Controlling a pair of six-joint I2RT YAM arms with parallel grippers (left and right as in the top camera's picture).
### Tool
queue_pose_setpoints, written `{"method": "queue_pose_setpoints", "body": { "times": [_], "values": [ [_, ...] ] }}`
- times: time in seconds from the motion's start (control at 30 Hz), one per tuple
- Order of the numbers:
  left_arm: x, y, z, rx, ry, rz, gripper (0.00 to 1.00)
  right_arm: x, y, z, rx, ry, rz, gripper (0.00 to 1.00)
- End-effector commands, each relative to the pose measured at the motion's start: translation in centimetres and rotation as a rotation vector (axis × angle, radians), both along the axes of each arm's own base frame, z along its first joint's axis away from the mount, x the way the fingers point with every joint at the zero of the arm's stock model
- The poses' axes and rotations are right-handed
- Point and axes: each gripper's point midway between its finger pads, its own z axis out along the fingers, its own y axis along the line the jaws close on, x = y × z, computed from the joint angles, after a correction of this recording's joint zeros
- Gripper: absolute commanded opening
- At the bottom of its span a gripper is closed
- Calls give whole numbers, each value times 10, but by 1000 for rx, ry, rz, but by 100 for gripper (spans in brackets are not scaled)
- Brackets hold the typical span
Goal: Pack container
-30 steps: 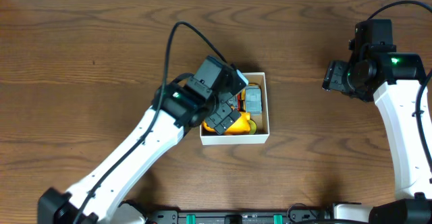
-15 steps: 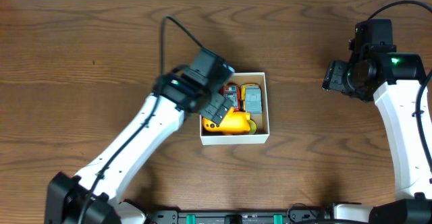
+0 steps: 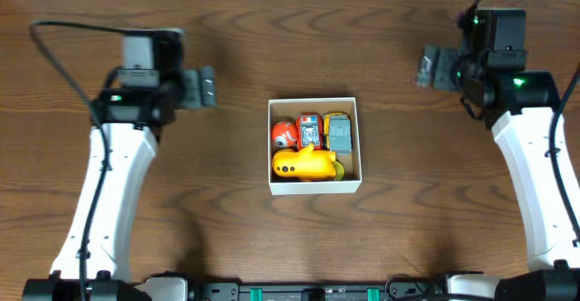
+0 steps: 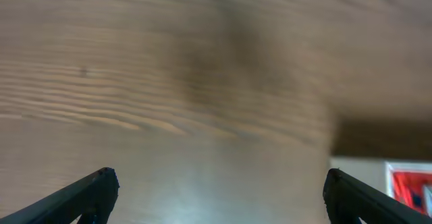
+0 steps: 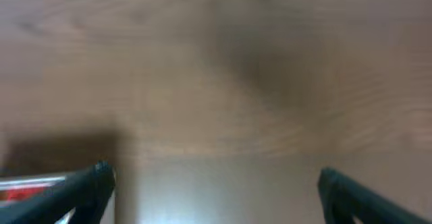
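Both left gripper (image 3: 205,88) and right gripper (image 3: 431,68) flank container (image 3: 314,188).

We're getting no readable txt, nos., logos or signs anywhere right now. Overhead, the small red-and-orange toy car (image 3: 309,130) in the small square white-walled cardboard box (image 3: 314,188) shows a few tiny marks on its top, but they're way too small for us to read. Both wrist views are too blurred to make out any lettering.
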Motion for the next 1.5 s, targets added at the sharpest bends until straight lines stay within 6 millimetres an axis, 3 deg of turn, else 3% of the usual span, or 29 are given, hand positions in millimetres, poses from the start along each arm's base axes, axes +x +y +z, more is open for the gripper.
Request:
{"method": "queue_pose_setpoints", "body": {
  "times": [0.0,0.1,0.23,0.4,0.57,0.7,0.83,1.03,1.13,1.27,1.47],
  "values": [
    [4,20,8,-2,-28,63,98,15,4,21,-45,-104,41,99],
    [3,32,9,9,-28,78,98,18,4,27,-43,-131,39,99],
    [-10,32,13,11,-10,80,98,8,3,25,-46,-100,42,99],
    [-28,31,41,0,-72,93,98,-13,2,44,-23,-117,21,99],
    [-55,28,70,-12,-152,103,98,-44,0,76,-19,-180,21,99],
    [-87,26,73,-19,-165,110,98,-77,-2,83,-16,-209,23,99],
    [-112,24,66,-40,-212,129,98,-109,-2,56,-15,-199,31,99],
    [-152,17,38,-20,-253,105,98,-161,-4,-20,31,-123,-8,99],
    [-166,15,32,-6,-309,93,98,-180,-6,-48,48,-101,-27,99],
    [-179,21,42,29,-407,113,98,-192,-7,-65,46,-97,-27,99],
    [-182,29,43,57,-418,149,98,-192,-7,-68,45,-86,-26,99]
  ]
}}
